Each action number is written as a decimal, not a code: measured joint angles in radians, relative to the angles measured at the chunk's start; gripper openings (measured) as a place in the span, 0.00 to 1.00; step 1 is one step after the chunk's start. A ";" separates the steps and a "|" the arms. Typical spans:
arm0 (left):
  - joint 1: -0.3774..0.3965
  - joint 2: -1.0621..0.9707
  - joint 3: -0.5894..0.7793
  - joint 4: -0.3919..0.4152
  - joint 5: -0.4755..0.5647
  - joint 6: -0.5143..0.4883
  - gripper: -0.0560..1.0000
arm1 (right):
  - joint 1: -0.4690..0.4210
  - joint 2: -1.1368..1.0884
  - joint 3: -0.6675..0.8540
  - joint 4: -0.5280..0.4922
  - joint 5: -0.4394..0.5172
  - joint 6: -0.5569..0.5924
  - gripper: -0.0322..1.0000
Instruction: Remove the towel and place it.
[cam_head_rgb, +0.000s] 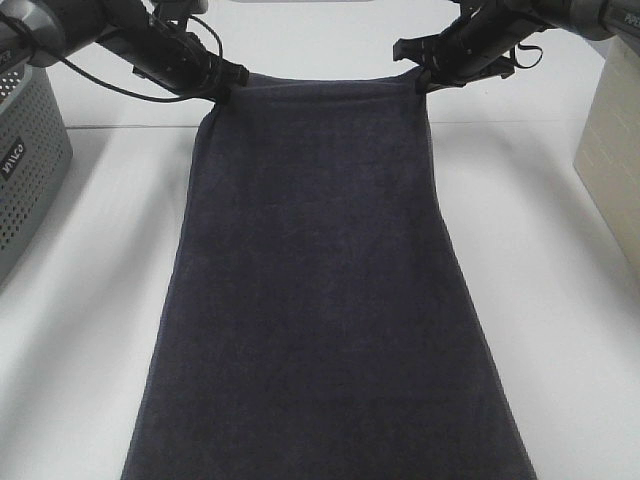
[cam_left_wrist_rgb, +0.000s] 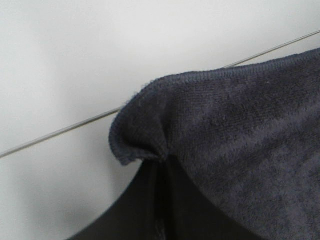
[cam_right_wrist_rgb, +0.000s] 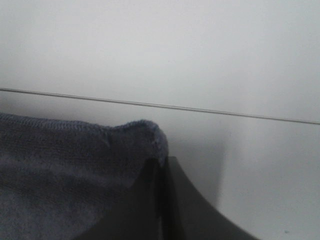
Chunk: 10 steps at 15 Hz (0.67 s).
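Note:
The towel (cam_head_rgb: 320, 290) is a long dark charcoal terry cloth. It hangs stretched between my two grippers at the far side and runs down the middle of the white table toward the near edge. My left gripper (cam_head_rgb: 228, 84) is shut on its far left corner, seen bunched in the left wrist view (cam_left_wrist_rgb: 145, 135). My right gripper (cam_head_rgb: 420, 78) is shut on its far right corner, seen in the right wrist view (cam_right_wrist_rgb: 145, 137). The towel's near end runs out of view.
A grey perforated basket (cam_head_rgb: 25, 160) stands at the left edge of the table. A beige woven basket (cam_head_rgb: 610, 150) stands at the right edge. The white table (cam_head_rgb: 90, 330) shows on both sides of the towel.

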 joint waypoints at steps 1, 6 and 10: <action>0.000 0.009 0.000 0.001 -0.009 0.014 0.07 | 0.000 0.005 0.000 0.002 -0.013 0.000 0.04; -0.001 0.045 0.000 0.001 -0.099 0.029 0.07 | 0.000 0.068 0.001 0.019 -0.077 0.000 0.04; -0.002 0.078 0.000 0.000 -0.169 0.038 0.07 | 0.000 0.094 0.002 0.031 -0.148 0.000 0.04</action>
